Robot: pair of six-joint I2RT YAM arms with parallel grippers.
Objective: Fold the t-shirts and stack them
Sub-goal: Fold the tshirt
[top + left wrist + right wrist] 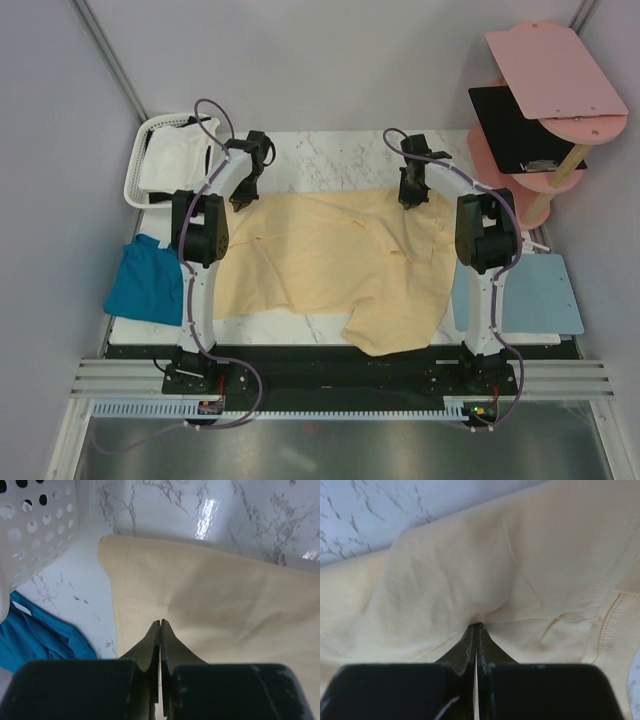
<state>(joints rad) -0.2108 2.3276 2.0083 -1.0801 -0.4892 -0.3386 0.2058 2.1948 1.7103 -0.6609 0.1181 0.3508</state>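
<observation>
While left end effector [160, 623] sits closed, right end effector [476, 626] pinches yellow t-shirt [445, 575].

White slotted basket [133, 180] at 10 o'clock on marble tabletop [330, 160]. Light-blue flat mat [550, 295] at 4 o'clock, at the table's edge. Pink tiered stand [548, 70] at 2 o'clock, beside the table; black panel [510, 125] on a lower tier

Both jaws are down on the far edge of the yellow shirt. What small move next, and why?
Probably lift both arms slightly, together. Both jaws are shut at the far edge of the yellow shirt. The cloth puckers at the right jaws but lies flat at the left jaws, so that grip is unsure. A short lift would test both before folding.
</observation>
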